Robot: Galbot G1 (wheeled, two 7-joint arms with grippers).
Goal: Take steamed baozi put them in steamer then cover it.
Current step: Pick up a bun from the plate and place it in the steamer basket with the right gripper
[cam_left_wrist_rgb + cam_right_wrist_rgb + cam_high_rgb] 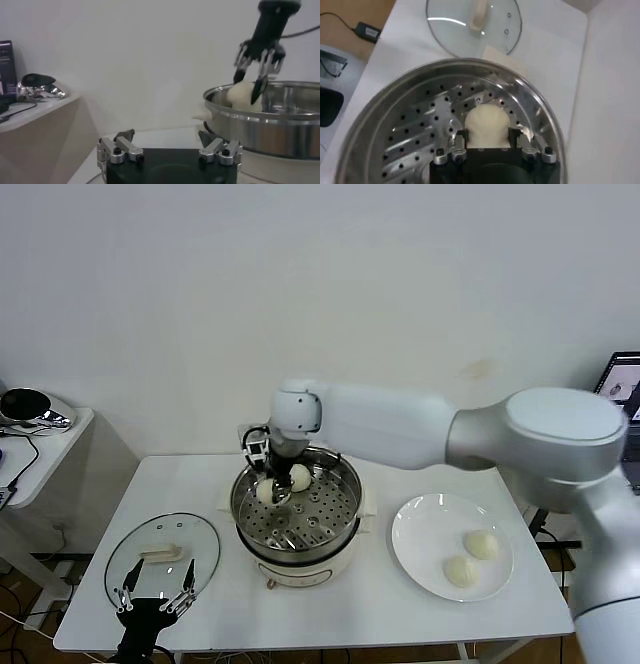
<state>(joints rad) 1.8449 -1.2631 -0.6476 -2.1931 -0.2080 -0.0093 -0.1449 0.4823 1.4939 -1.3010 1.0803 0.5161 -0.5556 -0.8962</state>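
My right end effector [277, 485] is down inside the steamer [340, 529], at the far-left part of the perforated tray, with its fingers closed around one baozi [486, 120] — the wrist view shows the bun seated between them, close to the pot wall. A second baozi [300, 476] lies just beside it on the tray, toward the back rim. The rest of the tray, nearer me and to the right, is bare metal, so there is room there.

Two more baozi [482, 545] sit on the white plate [420, 529] to the right of the steamer, toward its near-right side. The plate's rim comes close to the desk [360, 609] edge on that side.

The cover [200, 536] lies flat on the desk left of the steamer, handle up, near the front-left corner. My left end effector [155, 596] hovers over its near edge with fingers spread apart and nothing between them; its arm is cut off by the frame.

From the left wrist the tray itself is hidden behind the pot wall.
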